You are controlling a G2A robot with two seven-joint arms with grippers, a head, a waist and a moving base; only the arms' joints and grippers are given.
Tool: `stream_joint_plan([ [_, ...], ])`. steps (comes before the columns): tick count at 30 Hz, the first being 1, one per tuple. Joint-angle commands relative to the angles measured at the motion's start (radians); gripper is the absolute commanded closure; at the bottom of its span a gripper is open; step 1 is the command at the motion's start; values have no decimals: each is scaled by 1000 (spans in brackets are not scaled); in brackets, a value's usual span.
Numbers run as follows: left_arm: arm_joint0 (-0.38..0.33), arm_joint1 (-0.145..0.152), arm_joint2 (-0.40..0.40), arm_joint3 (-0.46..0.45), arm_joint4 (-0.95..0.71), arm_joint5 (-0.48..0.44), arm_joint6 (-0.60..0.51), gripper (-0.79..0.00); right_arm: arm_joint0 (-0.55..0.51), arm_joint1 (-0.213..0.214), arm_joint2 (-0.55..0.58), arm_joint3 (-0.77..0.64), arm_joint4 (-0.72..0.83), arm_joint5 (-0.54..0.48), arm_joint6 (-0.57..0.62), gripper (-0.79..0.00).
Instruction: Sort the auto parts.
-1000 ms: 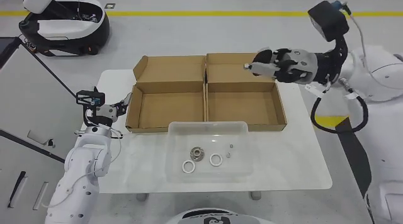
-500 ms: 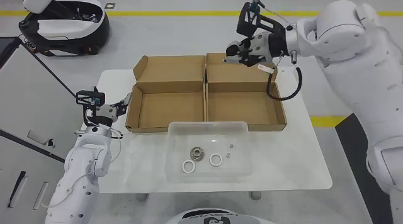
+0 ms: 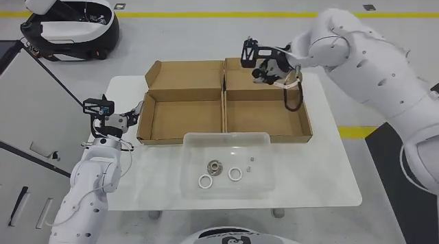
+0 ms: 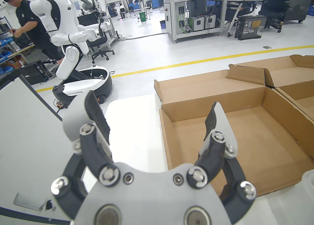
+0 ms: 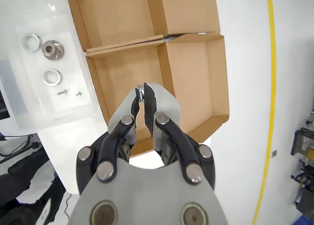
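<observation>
Progress is judged early. At the left, the left claw [image 4: 152, 105] is held wide open and empty beside the left brown cardboard box [image 3: 180, 119], whose floor is bare. In the clear plastic tray [image 3: 191, 175] on the white desk [image 3: 322, 175], two silver metal rings [image 3: 204, 181], a grey flanged hub [image 3: 215, 168] and two small fasteners [image 5: 61, 92] lie unsorted. The right brown cardboard box [image 3: 267, 117] is likewise bare. Over that box, the right claw [image 5: 140, 94] is closed narrowly on a small silver threaded bolt [image 5: 139, 88], not yet released.

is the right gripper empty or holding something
Holding: the right gripper is shut on a small bolt, whose threaded shaft lies between the tips.
</observation>
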State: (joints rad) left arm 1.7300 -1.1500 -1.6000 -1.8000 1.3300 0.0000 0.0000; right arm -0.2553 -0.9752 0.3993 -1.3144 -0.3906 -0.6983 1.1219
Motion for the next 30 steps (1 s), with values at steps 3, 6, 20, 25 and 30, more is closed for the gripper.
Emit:
stream_joint_plan([
  [3,0,0,0,0,0,0,0,-785,28,-9,-105,55,-12,-6,-6,0],
  [6,0,0,0,0,0,0,0,-785,43,-18,-161,93,-32,-10,-11,0],
  [20,0,0,0,0,0,0,0,-785,-18,-57,-229,182,-140,2,2,0],
  [25,0,0,0,0,0,0,0,-785,-38,-64,-229,200,-191,21,21,0],
  [30,0,0,0,0,0,0,0,-785,-58,-65,-227,217,-239,45,22,0],
])
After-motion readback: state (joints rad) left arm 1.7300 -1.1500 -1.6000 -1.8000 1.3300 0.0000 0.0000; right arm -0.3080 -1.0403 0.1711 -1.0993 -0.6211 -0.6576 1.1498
